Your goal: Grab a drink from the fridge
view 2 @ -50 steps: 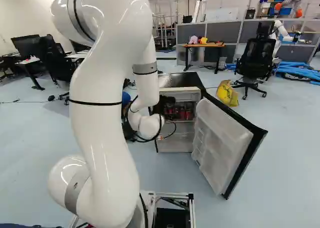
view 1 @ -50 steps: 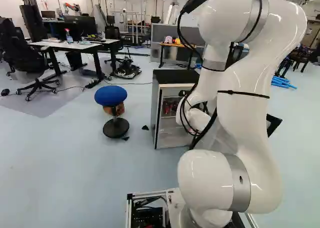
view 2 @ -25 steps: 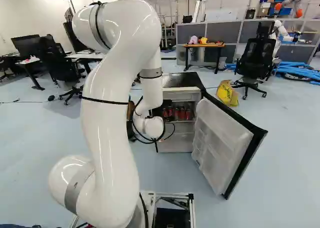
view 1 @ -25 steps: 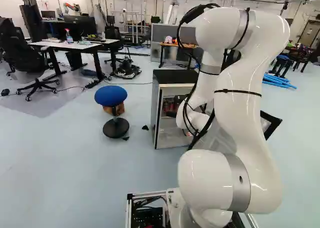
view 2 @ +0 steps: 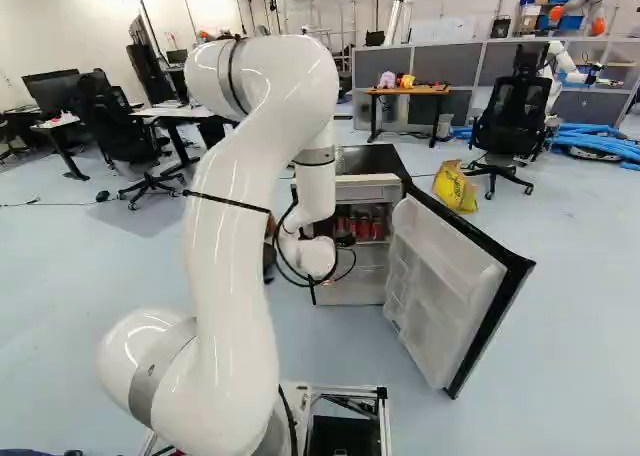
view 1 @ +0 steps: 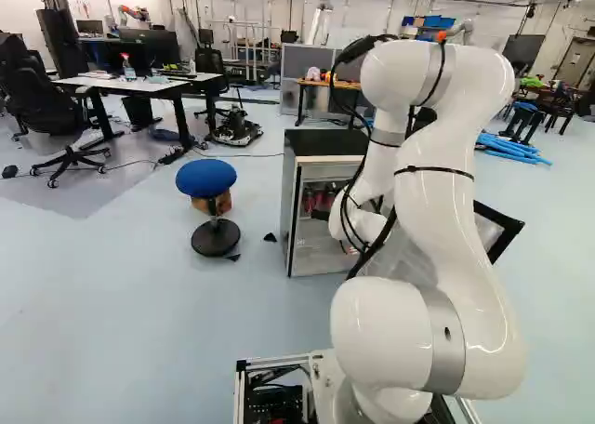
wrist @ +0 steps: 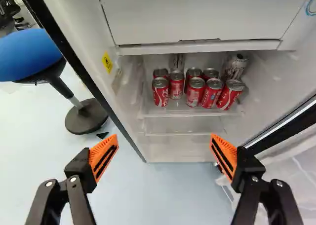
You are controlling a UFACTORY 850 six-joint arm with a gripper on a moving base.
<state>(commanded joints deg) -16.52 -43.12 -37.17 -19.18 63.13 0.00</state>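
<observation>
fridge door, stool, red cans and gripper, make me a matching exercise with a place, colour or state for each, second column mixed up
1. fridge door
2. stool
3. red cans
4. gripper

A. inside the fridge
B. spread apart, holding nothing
C. swung open
D. blue on top

Pairs: 1-C, 2-D, 3-A, 4-B

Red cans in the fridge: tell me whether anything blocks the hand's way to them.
Nothing visible stands between the open hand and the front red cans. The fridge door is swung aside, and the white compartment sits above the cans.
</observation>
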